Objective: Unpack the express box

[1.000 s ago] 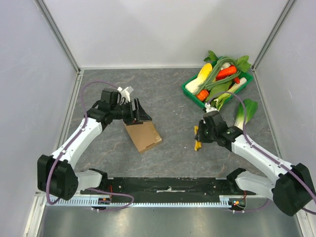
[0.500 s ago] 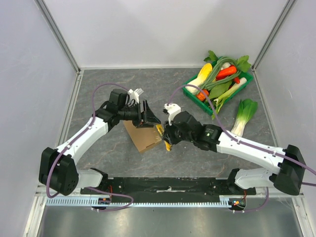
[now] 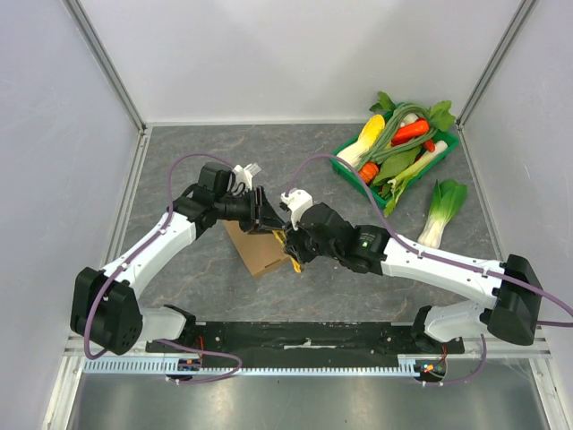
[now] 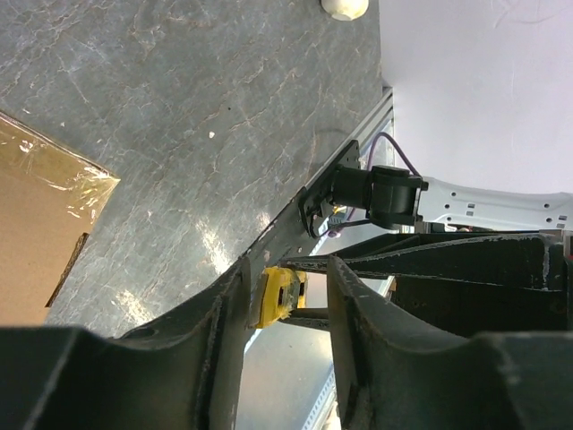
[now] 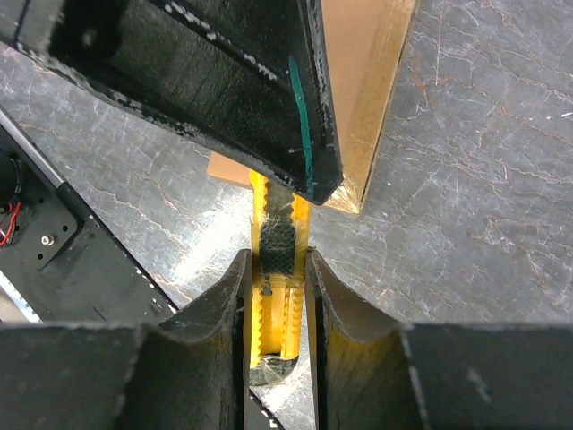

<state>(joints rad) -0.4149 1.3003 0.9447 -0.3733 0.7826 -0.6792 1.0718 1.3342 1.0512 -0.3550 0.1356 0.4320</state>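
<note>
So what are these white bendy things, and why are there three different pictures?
They are two robot arms, each ending in a claw. The big picture looks down from above. The other two come from little cameras, one on each wrist. On the grey table lie a brown cardboard box, a green tray full of vegetables, and one leafy vegetable beside the tray. The right claw is squeezing a yellow cutter, its tip by the box. The left claw is open and holds nothing, by the box's far end.

The left hand [image 3: 269,218] hides the yellow cutter [image 5: 279,242] at its tip; the left wrist view crops the express box [image 4: 36,242].
</note>
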